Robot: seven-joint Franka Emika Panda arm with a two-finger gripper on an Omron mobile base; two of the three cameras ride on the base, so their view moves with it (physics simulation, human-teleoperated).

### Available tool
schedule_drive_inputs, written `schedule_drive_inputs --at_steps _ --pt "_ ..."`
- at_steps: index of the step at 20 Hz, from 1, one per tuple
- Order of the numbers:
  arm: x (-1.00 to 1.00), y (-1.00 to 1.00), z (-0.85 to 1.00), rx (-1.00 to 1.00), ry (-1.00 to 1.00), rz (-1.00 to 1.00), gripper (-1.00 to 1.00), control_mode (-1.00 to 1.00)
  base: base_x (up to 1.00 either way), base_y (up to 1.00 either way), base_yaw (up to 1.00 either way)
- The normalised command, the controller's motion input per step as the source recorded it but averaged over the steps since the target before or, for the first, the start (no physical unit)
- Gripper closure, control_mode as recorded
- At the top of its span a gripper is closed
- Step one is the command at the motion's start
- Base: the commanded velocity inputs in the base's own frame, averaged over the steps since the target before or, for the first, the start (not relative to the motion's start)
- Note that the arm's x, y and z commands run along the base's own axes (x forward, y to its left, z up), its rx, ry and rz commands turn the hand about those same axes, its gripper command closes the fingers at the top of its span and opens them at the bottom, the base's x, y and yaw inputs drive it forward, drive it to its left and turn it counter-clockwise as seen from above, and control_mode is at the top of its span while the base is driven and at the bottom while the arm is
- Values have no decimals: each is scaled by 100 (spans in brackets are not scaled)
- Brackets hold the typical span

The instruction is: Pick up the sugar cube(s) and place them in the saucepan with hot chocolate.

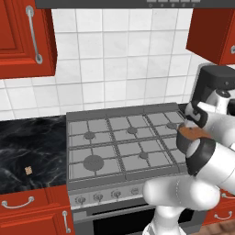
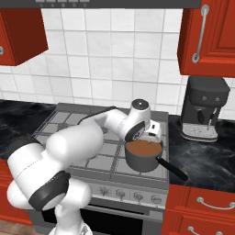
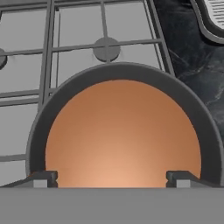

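End effector (image 3: 112,178) hangs spread, nothing held, over saucepan (image 3: 39,127), fingertips (image 3: 41,178) inside its rim.

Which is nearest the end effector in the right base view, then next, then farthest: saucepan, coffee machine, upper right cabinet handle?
1. Round dark grey saucepan, directly below.
2. Black coffee machine, on the right counter.
3. Silver cabinet handle, high right.

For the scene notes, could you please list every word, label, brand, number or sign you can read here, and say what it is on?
There is no readable text in these pictures.
Stove knobs: no legible markings; any are too small to tell.
Range hood buttons: plain shapes, nothing readable.
Coffee machine: no brand or label visible.
Saucepan: unmarked.
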Motion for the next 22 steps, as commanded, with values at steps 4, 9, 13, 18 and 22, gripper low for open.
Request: schedule_drive_inputs --at_steps 4,9,13,18,22 --pt "-27 0 34 6 -9 0 -100 -100 0 0 0" --pt "-32 0 37 6 -13 0 -100 -100 0 0 0" --pt "-25 0 32 6 -11 0 -100 -100 0 0 0" --pt "-12 2 29 4 -9 0 -100 -100 0 0 0" --pt "-9 28 16 0 -10 1 -100 -100 0 0 0"
